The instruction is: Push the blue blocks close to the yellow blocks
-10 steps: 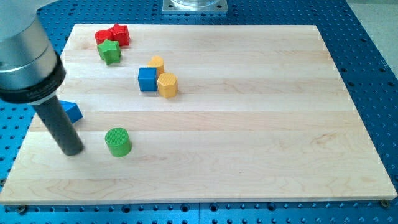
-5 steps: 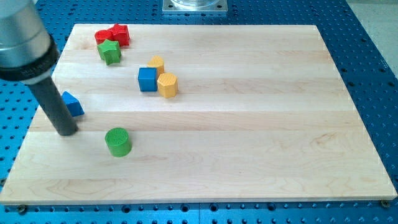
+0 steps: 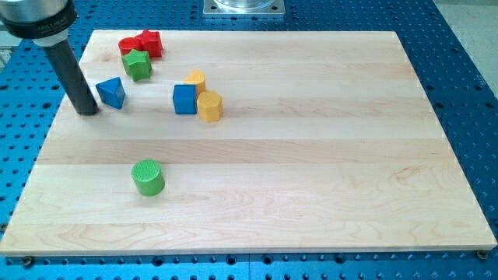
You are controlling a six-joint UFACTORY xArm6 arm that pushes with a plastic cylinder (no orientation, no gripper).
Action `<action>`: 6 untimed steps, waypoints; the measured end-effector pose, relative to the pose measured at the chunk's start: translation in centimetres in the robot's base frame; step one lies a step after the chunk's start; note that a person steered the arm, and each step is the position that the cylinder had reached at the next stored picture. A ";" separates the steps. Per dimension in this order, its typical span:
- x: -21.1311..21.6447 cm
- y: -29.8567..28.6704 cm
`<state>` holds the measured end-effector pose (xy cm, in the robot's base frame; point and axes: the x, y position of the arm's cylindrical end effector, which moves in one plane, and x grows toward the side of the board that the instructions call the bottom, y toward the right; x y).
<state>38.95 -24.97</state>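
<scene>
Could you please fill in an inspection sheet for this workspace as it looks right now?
Surface: wooden board on a blue perforated table.
Job's things: blue cube touching the yellow hexagonal block; second yellow block just behind them; blue triangular block apart, to the view's left.
Clutter: green star, red blocks, green cylinder.
Tool: my tip rests just left of the blue triangular block.
Cables: nothing seen.
Surroundings: metal base plate at the view's top.
</scene>
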 end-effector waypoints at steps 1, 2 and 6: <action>-1.7 4.3; -2.0 8.7; -8.3 14.6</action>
<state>30.68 -10.37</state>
